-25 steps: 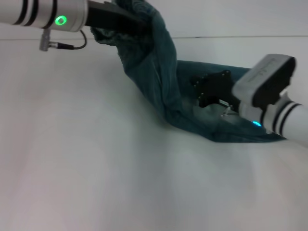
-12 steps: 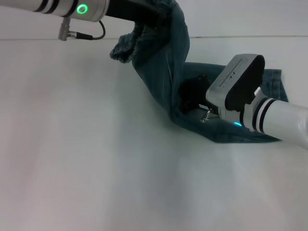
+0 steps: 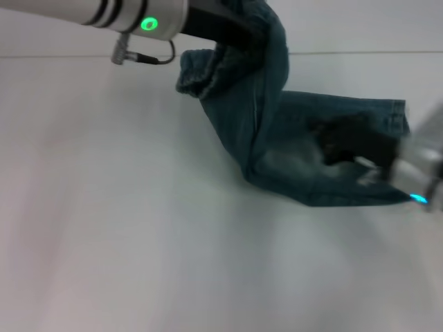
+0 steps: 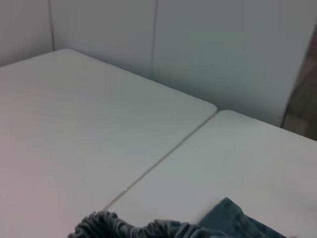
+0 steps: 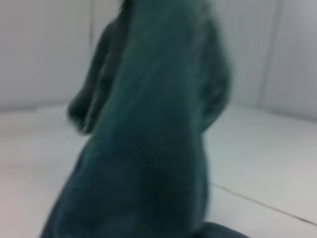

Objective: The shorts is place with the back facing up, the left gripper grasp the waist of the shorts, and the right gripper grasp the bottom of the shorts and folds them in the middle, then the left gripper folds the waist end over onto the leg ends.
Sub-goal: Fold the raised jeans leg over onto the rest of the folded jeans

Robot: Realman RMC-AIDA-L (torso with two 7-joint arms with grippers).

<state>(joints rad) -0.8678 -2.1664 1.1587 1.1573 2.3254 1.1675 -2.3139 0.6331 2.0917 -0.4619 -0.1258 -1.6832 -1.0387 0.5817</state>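
The blue denim shorts (image 3: 291, 149) lie folded lengthwise on the white table (image 3: 124, 228), leg ends at the right. My left gripper (image 3: 239, 28) is at the top of the head view, shut on the waist end and holding it up in the air, so the cloth hangs down to the table. The gathered waistband (image 4: 138, 229) shows at the lower edge of the left wrist view. My right gripper (image 3: 346, 142) is a dark blur low over the leg ends. In the right wrist view the raised cloth (image 5: 148, 148) fills the middle of the frame.
A seam between two tabletops (image 4: 163, 156) runs across the table behind the shorts. A pale wall (image 4: 198, 44) stands beyond the table's far edge. Bare tabletop spreads to the left and front of the shorts.
My left gripper has carried the raised waist end to the right, over the shorts. The right arm has pulled back toward the right edge of the head view.
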